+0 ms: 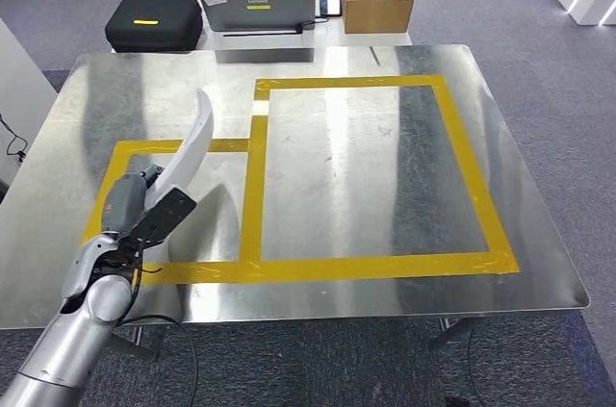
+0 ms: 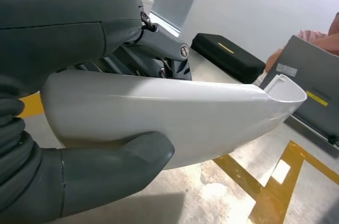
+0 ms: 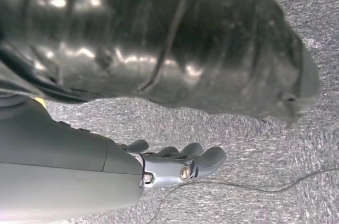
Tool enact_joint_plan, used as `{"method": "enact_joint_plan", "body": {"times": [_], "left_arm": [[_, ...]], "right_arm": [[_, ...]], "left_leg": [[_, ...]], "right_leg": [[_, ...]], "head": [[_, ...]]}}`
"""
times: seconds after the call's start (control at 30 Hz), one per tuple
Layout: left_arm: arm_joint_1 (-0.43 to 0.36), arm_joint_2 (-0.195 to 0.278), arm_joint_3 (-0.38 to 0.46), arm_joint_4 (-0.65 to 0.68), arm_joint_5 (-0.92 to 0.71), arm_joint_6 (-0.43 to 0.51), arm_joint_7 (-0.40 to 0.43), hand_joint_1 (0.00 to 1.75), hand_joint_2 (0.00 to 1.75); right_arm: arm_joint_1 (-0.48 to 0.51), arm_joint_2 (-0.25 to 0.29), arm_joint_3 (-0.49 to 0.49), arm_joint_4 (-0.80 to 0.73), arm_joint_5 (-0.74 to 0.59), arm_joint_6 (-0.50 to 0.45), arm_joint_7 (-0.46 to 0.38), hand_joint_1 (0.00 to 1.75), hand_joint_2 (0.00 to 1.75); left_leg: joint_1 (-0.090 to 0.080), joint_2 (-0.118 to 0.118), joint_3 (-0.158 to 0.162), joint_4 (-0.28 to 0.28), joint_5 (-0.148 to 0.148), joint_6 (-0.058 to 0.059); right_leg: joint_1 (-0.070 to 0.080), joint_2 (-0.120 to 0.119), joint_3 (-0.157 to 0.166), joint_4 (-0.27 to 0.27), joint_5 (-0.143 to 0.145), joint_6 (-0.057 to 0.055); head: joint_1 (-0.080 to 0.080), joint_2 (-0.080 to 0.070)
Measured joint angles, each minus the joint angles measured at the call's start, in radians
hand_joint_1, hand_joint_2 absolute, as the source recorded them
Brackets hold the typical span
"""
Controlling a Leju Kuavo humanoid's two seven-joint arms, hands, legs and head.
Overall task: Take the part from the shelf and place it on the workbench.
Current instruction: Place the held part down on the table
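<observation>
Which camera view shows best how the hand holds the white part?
The left wrist view: the thumb presses the white part from close. The head view shows the left hand holding it above the workbench.

— Where's the left arm?
— It reaches in from the lower left over the workbench (image 1: 87,128). The left hand (image 1: 138,210) grips the white part (image 1: 191,144), thumb (image 2: 119,163) pressed along one side, dark fingers (image 2: 160,46) over the other.
— And the right?
— The right hand (image 3: 180,163) hangs down over the carpet, holding nothing, its fingers lying fairly straight and close together.
</observation>
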Motion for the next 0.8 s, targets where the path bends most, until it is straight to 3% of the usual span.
{"method": "enact_joint_plan", "body": {"times": [0.53,0.57,0.67,0.7,0.8], "left_arm": [[-0.001,0.008,-0.010,0.000,0.048,-0.005,0.006,1.75,1.75],[-0.001,0.009,-0.011,0.000,0.048,-0.005,0.006,1.44,1.75],[-0.001,0.009,-0.013,0.000,0.050,-0.005,0.005,0.13,0.44],[-0.001,0.009,-0.013,0.000,0.053,-0.004,0.004,0.00,0.00],[0.000,0.008,-0.015,-0.002,0.070,0.004,-0.003,0.00,0.00]], "right_arm": [[0.001,0.000,0.000,0.004,-0.008,-0.003,0.000,0.00,0.00],[0.001,0.000,0.000,0.004,-0.008,-0.003,0.000,0.00,0.00],[0.001,0.000,0.000,0.005,-0.008,-0.003,0.000,0.00,0.00],[0.001,-0.001,0.000,0.005,-0.008,-0.003,-0.001,0.00,0.00],[0.001,-0.001,0.000,0.005,-0.009,-0.003,-0.001,0.00,0.00]], "left_leg": [[0.000,0.000,0.000,0.000,0.000,0.000],[0.000,0.000,0.000,0.000,0.000,0.000],[0.000,0.000,0.000,0.000,0.000,0.000],[0.000,0.000,0.000,0.000,0.000,0.000],[0.000,0.000,0.000,0.000,0.000,0.000]], "right_leg": [[0.000,0.000,0.000,0.000,0.000,0.000],[0.000,0.000,0.000,0.000,0.000,0.000],[0.000,0.000,0.000,0.000,0.000,0.000],[0.000,0.000,0.000,0.000,0.000,0.000],[0.000,0.000,0.000,0.000,0.000,0.000]], "head": [[0.000,0.000],[0.000,0.000],[0.000,0.000],[0.000,0.000],[0.000,0.000]]}}
